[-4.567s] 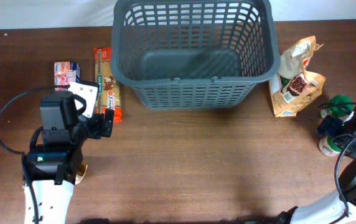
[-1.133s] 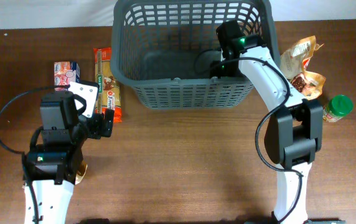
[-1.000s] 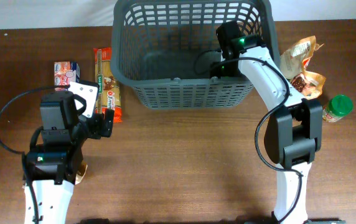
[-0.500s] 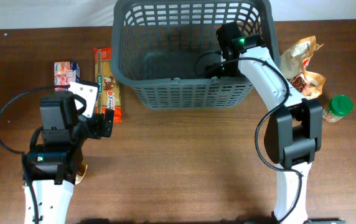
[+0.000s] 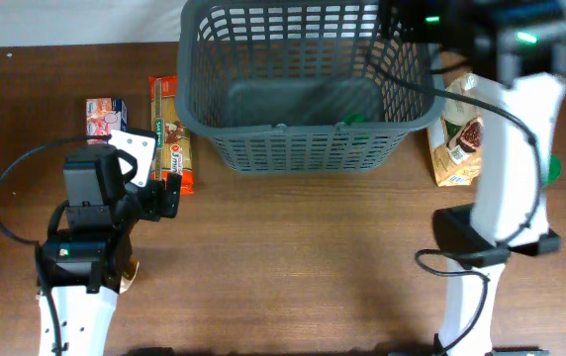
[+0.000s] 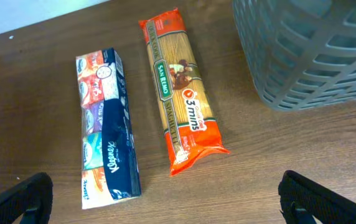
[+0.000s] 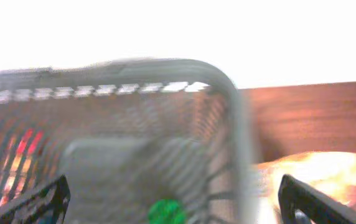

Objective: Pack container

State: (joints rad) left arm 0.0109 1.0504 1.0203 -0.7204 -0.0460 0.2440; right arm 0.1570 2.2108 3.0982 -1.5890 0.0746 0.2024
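The dark grey slotted basket (image 5: pixel 308 84) stands at the back middle of the table. A green-lidded jar (image 5: pixel 355 120) lies inside it by the near right wall; it shows as a blurred green spot (image 7: pixel 165 211) in the right wrist view. My right gripper (image 5: pixel 446 28) is raised high over the basket's right rim (image 7: pixel 234 112), open and empty. My left gripper (image 5: pixel 169 194) is open and empty, high over the table left of the basket (image 6: pixel 315 56), its fingertips (image 6: pixel 22 198) at the frame corners.
An orange spaghetti pack (image 5: pixel 172 133) and a tissue pack (image 5: pixel 105 114) lie left of the basket, seen close in the left wrist view as pasta (image 6: pixel 181 118) and tissues (image 6: pixel 106 134). A snack bag (image 5: pixel 466 129) stands right of the basket. A second green lid (image 5: pixel 553 168) peeks from behind the right arm.
My right arm has lifted up out of the basket towards the back right, leaving the green-lidded jar inside. The left arm has not moved.
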